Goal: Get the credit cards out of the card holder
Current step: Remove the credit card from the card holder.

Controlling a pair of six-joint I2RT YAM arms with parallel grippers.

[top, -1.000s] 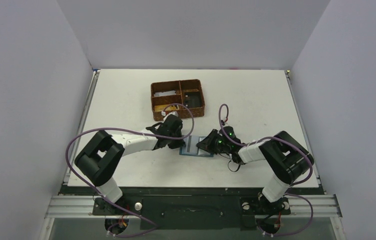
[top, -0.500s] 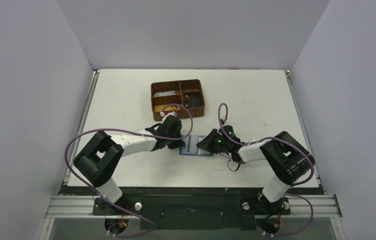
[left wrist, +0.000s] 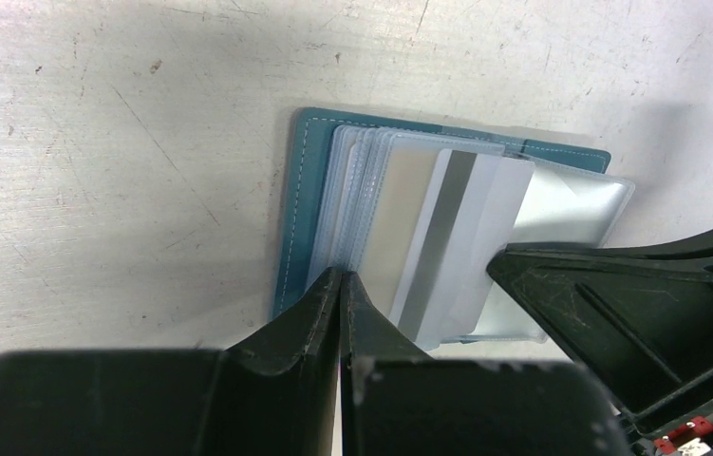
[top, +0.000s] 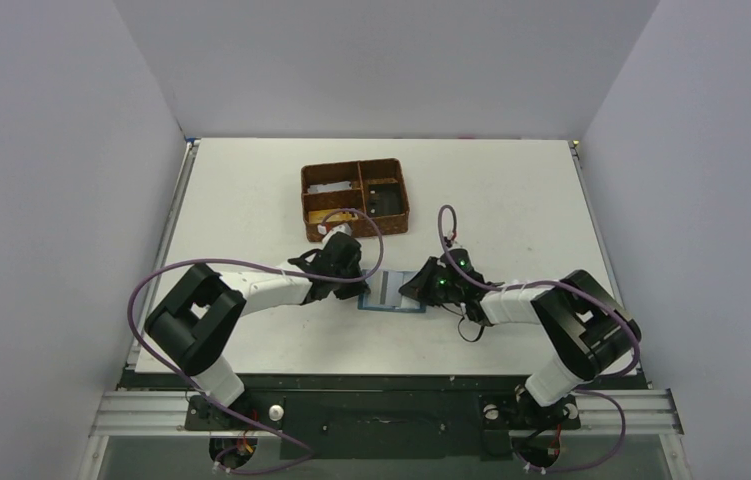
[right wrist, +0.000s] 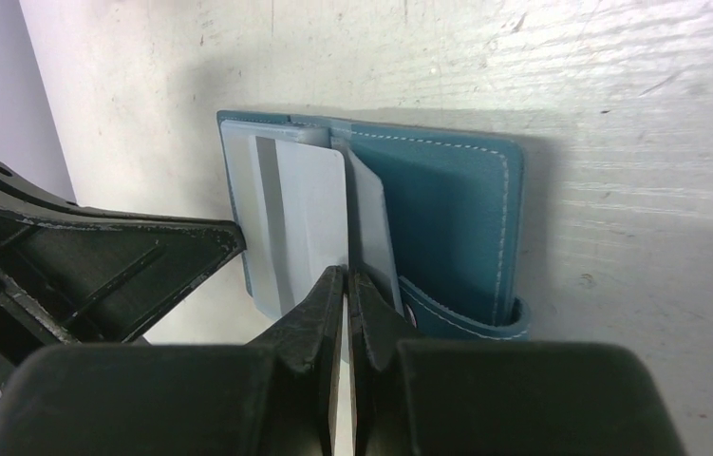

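While both arms reach inward from the near edge, the white surface (top: 511, 190) carries everything. Left arm (top: 251, 290) and right arm (top: 531, 305) angle toward each other and nearly meet mid-surface. Brown woven basket (top: 355, 200) sits behind them, apart from both; contents unclear. Teal card holder (top: 391, 292) lies open and flat on the surface, between the two pincers. Left pincer (left wrist: 341, 280) is clenched, tips at the edge of the holder's stack of clear sleeves (left wrist: 357, 190). Right pincer (right wrist: 346, 280) is clenched too, tips at the edge of a white card (right wrist: 300, 209) with a grey stripe, lying tilted across the sleeves. Can't tell whether card or sleeve is actually pinched. Snap tab (right wrist: 466, 323) hangs loose at the holder's corner, just beside the right pincer.
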